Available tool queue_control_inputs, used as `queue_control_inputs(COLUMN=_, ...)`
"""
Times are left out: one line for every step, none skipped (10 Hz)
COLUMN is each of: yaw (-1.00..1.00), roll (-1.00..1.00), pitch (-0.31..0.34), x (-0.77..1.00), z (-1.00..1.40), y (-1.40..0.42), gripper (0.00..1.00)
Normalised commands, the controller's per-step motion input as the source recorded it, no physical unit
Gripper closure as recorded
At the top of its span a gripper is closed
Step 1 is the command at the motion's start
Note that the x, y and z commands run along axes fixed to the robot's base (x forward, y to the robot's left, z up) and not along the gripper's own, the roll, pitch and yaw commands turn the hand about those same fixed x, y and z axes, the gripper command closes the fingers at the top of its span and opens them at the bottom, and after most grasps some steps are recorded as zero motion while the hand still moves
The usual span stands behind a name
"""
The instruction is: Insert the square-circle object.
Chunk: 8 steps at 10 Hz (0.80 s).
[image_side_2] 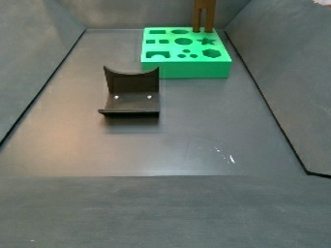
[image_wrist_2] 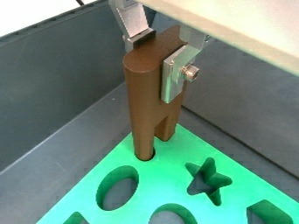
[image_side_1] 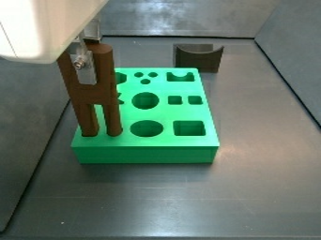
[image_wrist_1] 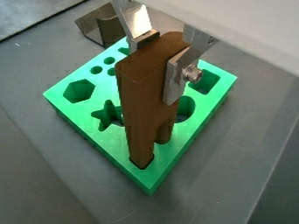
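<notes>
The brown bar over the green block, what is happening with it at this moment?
The gripper is shut on the square-circle object, a tall brown bar with two legs, and holds it upright over the green block. In the wrist views the leg ends appear to sit in holes near the block's edge. A dark brown block with a curved notch lies apart on the floor, untouched.

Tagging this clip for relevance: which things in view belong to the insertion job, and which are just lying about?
In the job:
- bar, upright, legs down at a corner of the block
- green block, with cut-out holes
- end effector, shut on the bar's upper part

Lying about:
- dark notched block, apart from the green block on the floor
</notes>
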Motion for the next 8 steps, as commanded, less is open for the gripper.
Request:
queue_control_inputs(yaw=0.00, roll=-0.19, pitch=-0.239, x=-0.14, z=-0.23, y=0.02, gripper=1.00)
queue_control_inputs(yaw=0.00, roll=0.11, pitch=-0.096, x=-0.11, z=-0.47, y=-0.01, gripper=1.00)
queue_control_inputs(yaw=0.00, roll=0.26, pitch=0.000, x=0.00, z=-0.59, y=-0.10, gripper=1.00)
queue_control_inputs(yaw=0.00, roll=0.26, pitch=0.007, x=0.14, z=-0.58, y=-0.10, gripper=1.00)
queue_control_inputs(yaw=0.29, roll=0.37, pitch=0.023, x=0.23, z=-0.43, y=-0.10, gripper=1.00)
queue_control_inputs(yaw=0.36, roll=0.34, pitch=0.020, x=0.25, z=-0.38, y=-0.05, gripper=1.00)
queue_control_inputs(yaw=0.19, roll=0.18, pitch=0.066, x=0.33, z=-0.43, y=0.00, gripper=1.00)
queue_control_inputs(yaw=0.00, roll=0.02, pitch=0.034, x=0.21, z=-0.49, y=0.02, gripper=1.00)
